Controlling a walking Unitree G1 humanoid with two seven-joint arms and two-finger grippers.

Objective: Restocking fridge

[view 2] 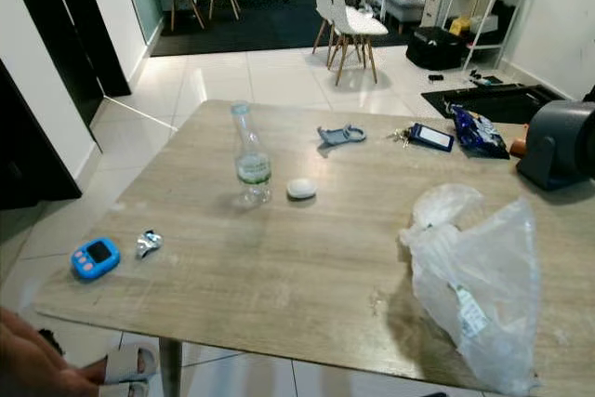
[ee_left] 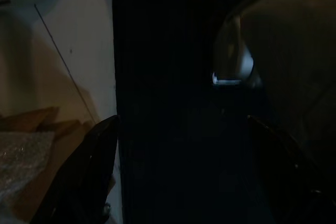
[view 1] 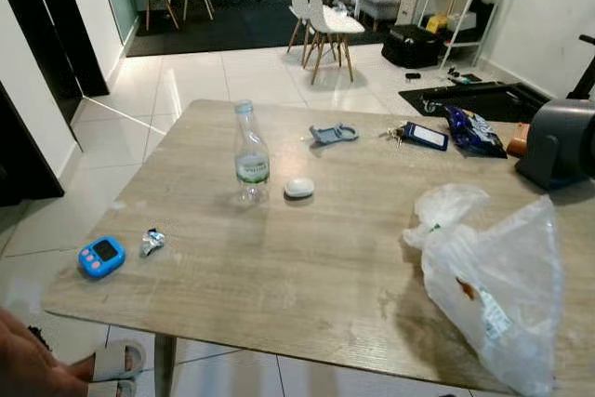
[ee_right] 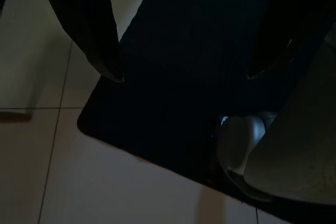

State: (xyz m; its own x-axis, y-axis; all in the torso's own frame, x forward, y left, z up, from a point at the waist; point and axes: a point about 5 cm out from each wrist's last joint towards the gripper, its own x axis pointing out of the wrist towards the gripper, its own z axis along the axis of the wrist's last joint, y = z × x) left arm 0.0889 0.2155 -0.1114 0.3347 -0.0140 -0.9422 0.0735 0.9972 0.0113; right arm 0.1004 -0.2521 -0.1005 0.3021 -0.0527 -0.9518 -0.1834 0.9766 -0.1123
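— Where's the stock?

— On the pale wood-grain table (view 1: 307,276) in front of me. A clear plastic water bottle with a green-and-white label (view 1: 250,154) stands upright towards the far left half of the top, cap on. Just beside it, on its right, lies a small white oval pebble-shaped object (view 1: 298,188), close but not touching.

— What else is on that surface?

— Near right: a crumpled translucent plastic bag (view 1: 497,290) with something printed inside, contents hard to read. Near left edge: a small blue handheld gadget with a dark screen (view 1: 100,256), and next to it a scrap of crumpled silver foil (view 1: 152,243). Far side: a grey-blue plastic clip-like piece (view 1: 333,134), a bunch of keys with a dark blue tag (view 1: 418,135), a dark blue snack packet (view 1: 473,131). A grey rounded machine (view 1: 558,144) sits at the far right edge.

— Your arms?

— Both hang low, in shade. My left gripper (ee_left: 186,177): two black fingers spread apart over a dark mat, nothing between them. My right gripper (ee_right: 184,74): fingers likewise apart, empty, over the dark mat and pale floor tiles (ee_right: 47,145).

— Anyone about?

— A person's bare legs at the near left corner, feet in white slippers (view 1: 116,360) on the floor beneath the table edge. White chairs (view 1: 321,20) stand beyond the table
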